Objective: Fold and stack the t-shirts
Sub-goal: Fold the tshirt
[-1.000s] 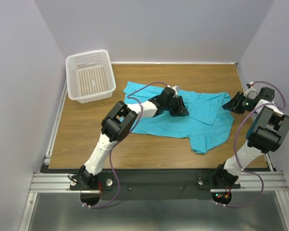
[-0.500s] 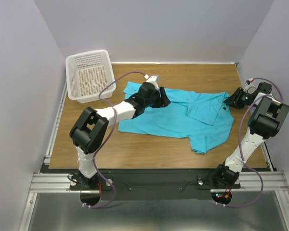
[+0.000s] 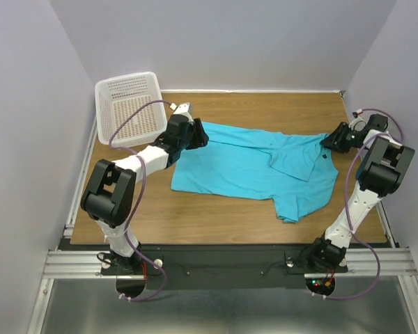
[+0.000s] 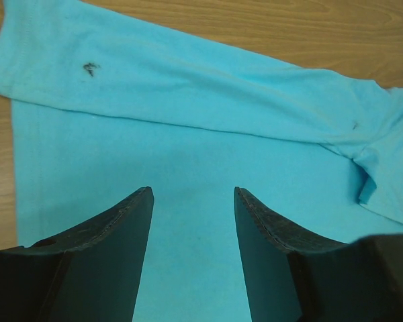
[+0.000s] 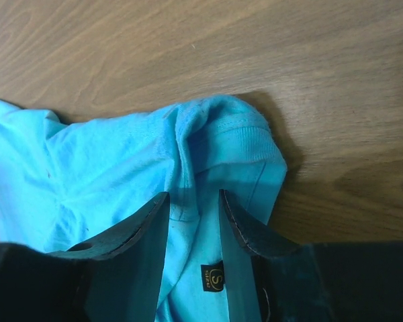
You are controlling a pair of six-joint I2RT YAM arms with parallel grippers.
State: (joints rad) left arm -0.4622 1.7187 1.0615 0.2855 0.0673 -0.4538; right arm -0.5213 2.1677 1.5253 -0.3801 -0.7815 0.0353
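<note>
The t-shirt point(image 3: 251, 167) lies mostly flat on the table point(image 3: 216, 216), mid frame in the top view, w/ its long way going left to right. So the 2 ends are what count. The left gripper point(image 3: 200, 136) sits at the shirt's left end. The right gripper point(image 3: 329, 142) sits at the far right end, by the right edge of the frame. Each arm is nearest its own end, and neither is near the middle. The L fingers point(image 4: 101, 248) are apart w/ nothing btw them, just blue cloth below. The shirt runs away from them toward the top and right of the left wrist view. The R one looks open above a bunched bit of shirt by the neck: cloth and a small dark tag point(image 5: 215, 276) w/ an S fill the gap. I think the next move is a fold across the long way, so L must drop and pinch its end first. The white basket point(image 3: 104, 90) is in the upper left, near the shirt's left end, and I see nothing in it.
</note>
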